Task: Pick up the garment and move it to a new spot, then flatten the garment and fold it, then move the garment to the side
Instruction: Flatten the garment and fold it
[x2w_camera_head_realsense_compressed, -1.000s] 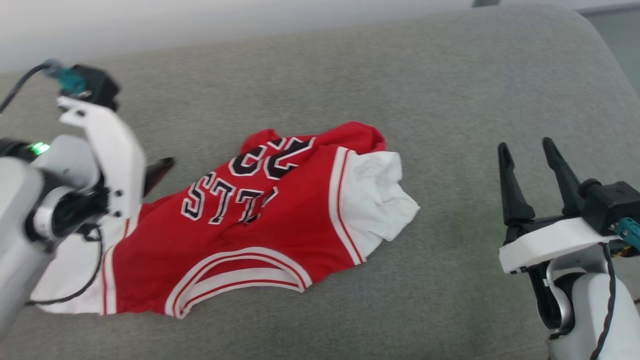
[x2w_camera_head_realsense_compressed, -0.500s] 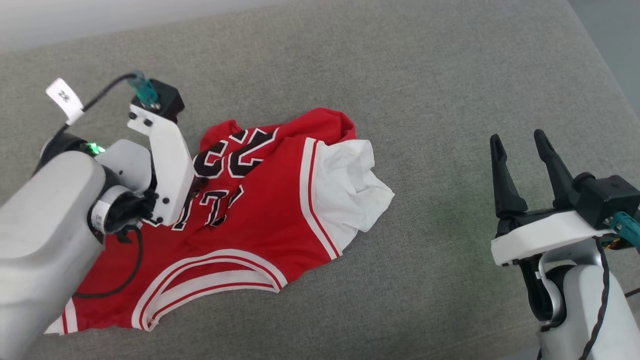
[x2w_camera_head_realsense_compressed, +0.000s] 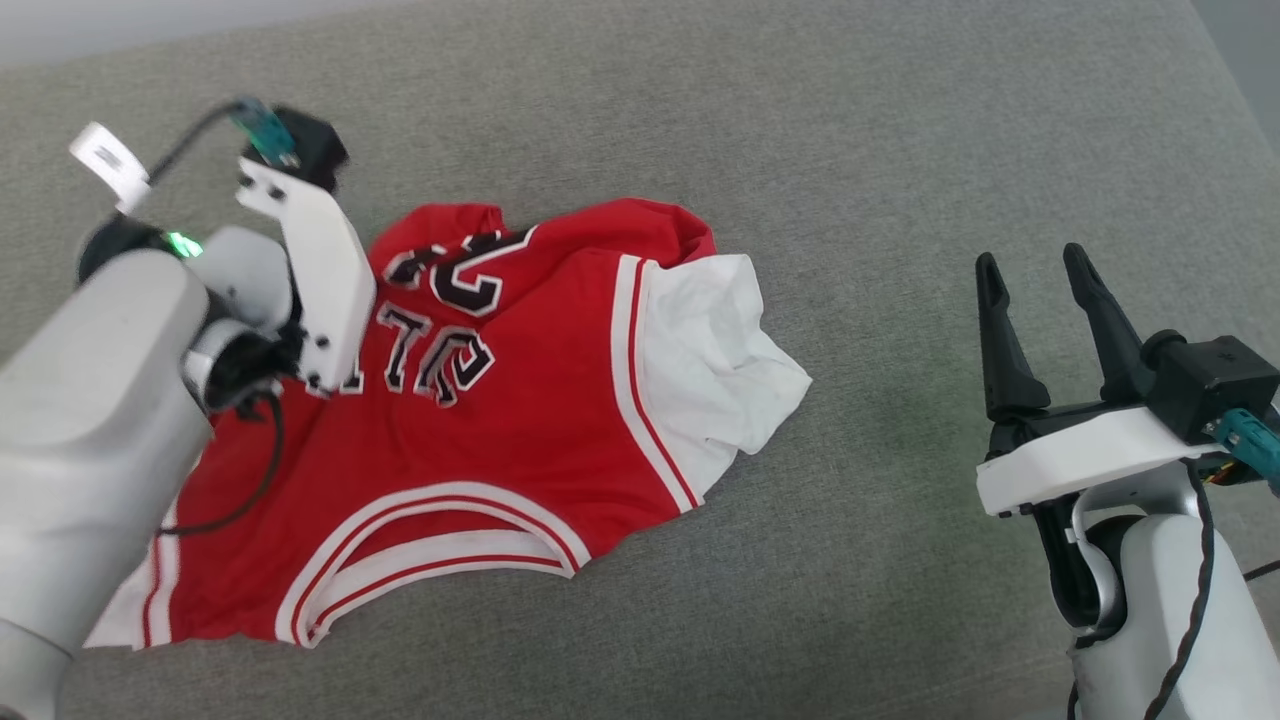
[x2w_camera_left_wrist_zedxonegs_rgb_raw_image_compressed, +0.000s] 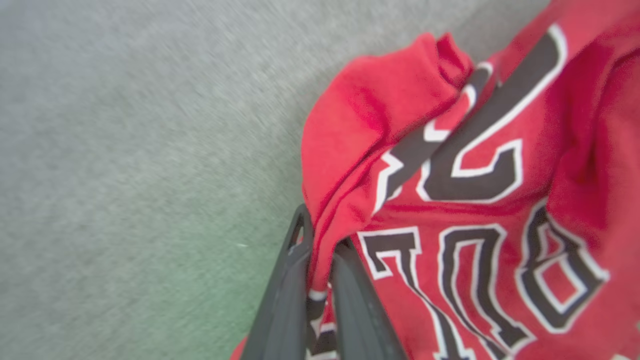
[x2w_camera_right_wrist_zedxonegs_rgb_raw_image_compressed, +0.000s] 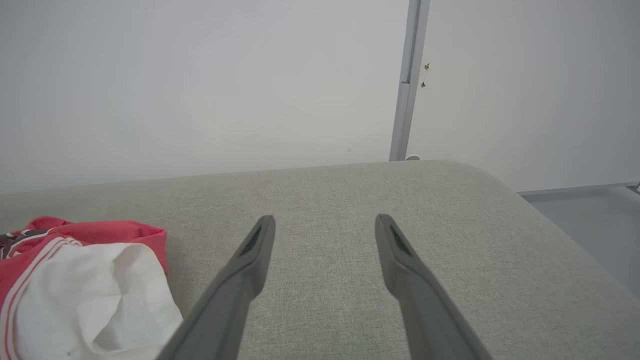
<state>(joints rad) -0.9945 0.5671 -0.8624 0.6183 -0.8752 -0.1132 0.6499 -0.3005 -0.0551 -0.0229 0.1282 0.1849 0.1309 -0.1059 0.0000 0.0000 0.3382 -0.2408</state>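
The red garment lies crumpled on the grey cushion, lettering and number facing up, one white sleeve spread toward the right. In the left wrist view my left gripper is shut on a fold of the garment at its red edge beside the lettering. In the head view the white wrist mount hides those fingers. My right gripper stands open well to the right of the shirt, nothing between its fingers. From the right wrist, the right gripper points over bare cushion, with the white sleeve at lower left.
The grey cushion extends far beyond the shirt on the right and behind. Its rounded right end drops to a grey floor. A white wall with a pale vertical rail stands behind.
The head camera has shifted. My left arm moved from left of the shirt onto its lettered part, and the red cloth near the number has been drawn up and leftward. The right gripper stays open.
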